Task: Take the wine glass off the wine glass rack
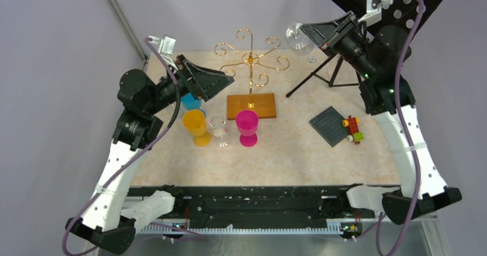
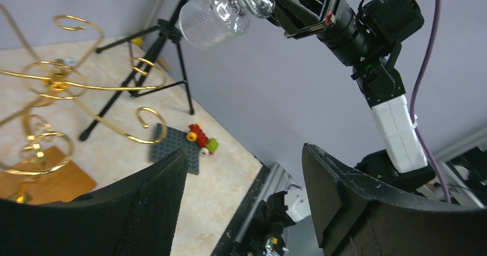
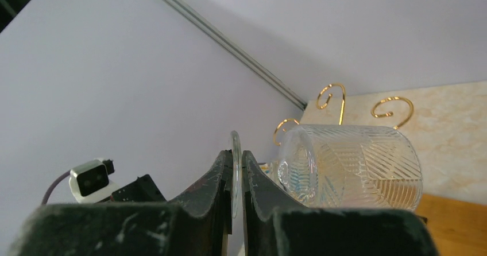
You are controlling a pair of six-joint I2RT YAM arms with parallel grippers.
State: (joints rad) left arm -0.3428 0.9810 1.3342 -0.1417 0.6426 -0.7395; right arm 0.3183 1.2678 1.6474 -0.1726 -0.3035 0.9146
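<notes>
Right wrist view: the right gripper (image 3: 234, 159) has its jaws nearly shut, pinching the thin round foot of the wine glass (image 3: 350, 165) edge-on between the two fingers. The ribbed clear bowl lies on its side just beyond the fingertips. The stem joining foot and bowl is hard to make out through the glass.

From the top external view, the wine glass (image 1: 296, 36) hangs in the air at the back right, apart from the curled gold arms of the wine glass rack (image 1: 251, 61), with no scroll touching it. The rack stands upright on its wooden base.

The left gripper (image 2: 244, 161) has its jaws spread wide with nothing between them. From above it hovers just left of the rack's pole, not touching the wire.

On the table in front of the rack stand a yellow goblet (image 1: 196, 127), a small clear glass (image 1: 219, 130) and a magenta goblet (image 1: 247, 127). A blue cup (image 1: 190, 102) is mostly hidden behind the left arm. The black tripod stand (image 1: 321, 72) is cut off at the upper right and partly covered by the right arm. A grey baseplate (image 1: 329, 125) lies beside some toy bricks (image 1: 354, 130).
</notes>
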